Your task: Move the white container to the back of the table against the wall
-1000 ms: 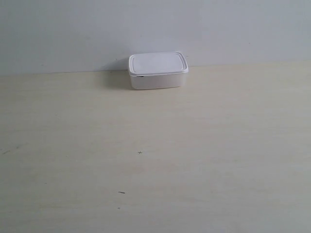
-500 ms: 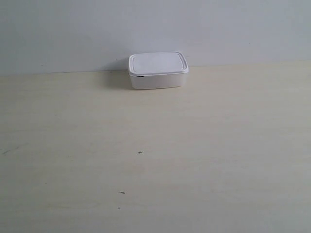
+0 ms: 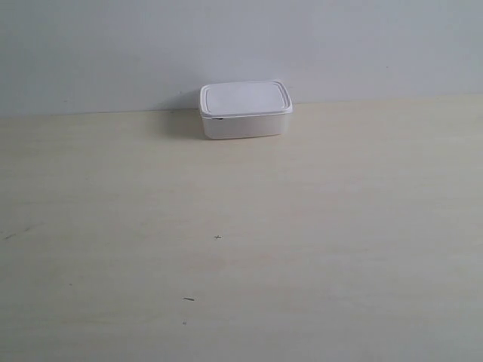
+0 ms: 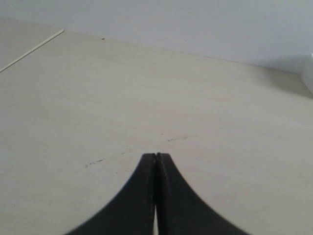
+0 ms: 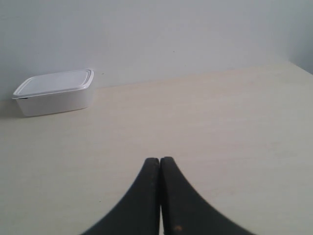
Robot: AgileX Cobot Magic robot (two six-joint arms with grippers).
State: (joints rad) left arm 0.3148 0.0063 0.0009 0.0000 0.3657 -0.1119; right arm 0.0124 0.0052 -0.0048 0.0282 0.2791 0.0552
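white container [image 3: 245, 110], lid on, resting at the far edge of the desk [image 3: 302, 249], close against the wall [image 3: 339, 45]. left jaws and right jaws both clenched on nothing, above bare desk, well apart from the container.

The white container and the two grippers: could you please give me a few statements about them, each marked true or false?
1. The white container stands at the back of the table, close by the wall. True.
2. The container is open, with nothing covering it. False: its lid is on.
3. The left gripper is shut and holds nothing. True.
4. The right gripper is clamped on the container. False: it is shut on nothing and is well apart from the container.
5. Neither arm shows in the exterior view. True.
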